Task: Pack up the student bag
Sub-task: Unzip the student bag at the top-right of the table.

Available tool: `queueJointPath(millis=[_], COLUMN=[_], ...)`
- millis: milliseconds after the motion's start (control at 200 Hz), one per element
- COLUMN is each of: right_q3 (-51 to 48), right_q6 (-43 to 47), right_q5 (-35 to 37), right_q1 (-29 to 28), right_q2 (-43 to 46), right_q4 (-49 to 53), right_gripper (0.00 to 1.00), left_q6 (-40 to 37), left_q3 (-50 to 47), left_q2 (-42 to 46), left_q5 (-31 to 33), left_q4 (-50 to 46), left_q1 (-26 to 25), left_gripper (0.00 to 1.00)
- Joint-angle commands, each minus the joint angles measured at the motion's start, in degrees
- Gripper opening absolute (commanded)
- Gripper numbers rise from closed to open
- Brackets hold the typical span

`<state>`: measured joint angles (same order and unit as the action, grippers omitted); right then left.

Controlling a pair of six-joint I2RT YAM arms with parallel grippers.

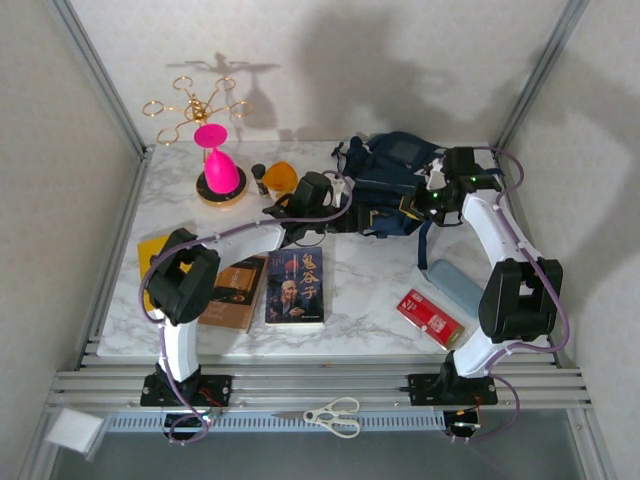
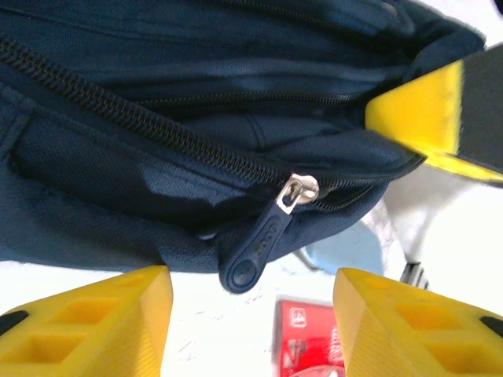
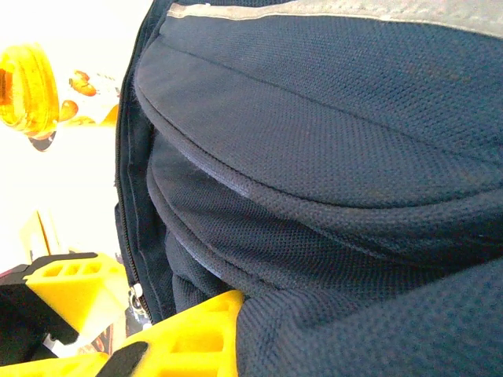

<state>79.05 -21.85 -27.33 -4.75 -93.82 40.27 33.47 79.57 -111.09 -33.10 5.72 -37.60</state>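
White marble table (image 1: 370,290), and it's busy: the student bag (image 1: 395,165) sits at the back right, with a pink cone (image 1: 220,172) and an orange cup (image 1: 281,177) back left. Up front, a brown book (image 1: 235,290) lies beside a dark book (image 1: 296,287) on the left, and a red packet (image 1: 430,317) sits near a pale blue case (image 1: 458,285) on the right.

One large navy-blue fabric backpack (image 1: 392,178), one o'clock on the marble table (image 1: 370,295). Two paperbacks toward eight: one brown-covered book (image 1: 236,292), one dark-covered portrait book (image 1: 296,287). One flat yellow item (image 1: 150,255), partly hidden, at nine. One flat red box (image 1: 430,318) at four. One pale-blue pouch (image 1: 455,283) at three. One pink goblet-shaped piece (image 1: 218,165) and one gold wire rack (image 1: 195,105) toward eleven. One round orange object (image 1: 281,177) and one small dark bottle (image 1: 260,180) near twelve. One pair of white-handled scissors (image 1: 335,415) at six.
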Motion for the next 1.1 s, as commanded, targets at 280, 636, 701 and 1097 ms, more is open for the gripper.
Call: queueJointPath(millis=[280, 636, 701, 1097], right_q3=[-0.1, -0.2, -0.1, -0.9], right_q6=[0.1, -0.2, -0.1, -0.5], right_q5=[-2.7, -2.9, -2.7, -2.4], right_q1=[0.3, 0.3, 0.3, 0.6], right_q2=[2.9, 2.7, 2.6, 2.2], right_q4=[-6.4, -7.0, -6.8, -7.7], right_gripper=[0.00, 0.00, 0.00, 0.00], left_q6=[7.5, 10.1, 9.3, 5.9], left_q3=[1.6, 2.2, 2.0, 3.8], left_q2=[-4.0, -5.3, -5.1, -6.2], left_q5=[-2.0, -3.9, -4.1, -4.5], left_q4=[9.2, 12.7, 12.6, 10.4], left_q1=[-1.8, -3.7, -3.9, -4.5], left_gripper=[0.54, 0.44, 0.42, 0.29])
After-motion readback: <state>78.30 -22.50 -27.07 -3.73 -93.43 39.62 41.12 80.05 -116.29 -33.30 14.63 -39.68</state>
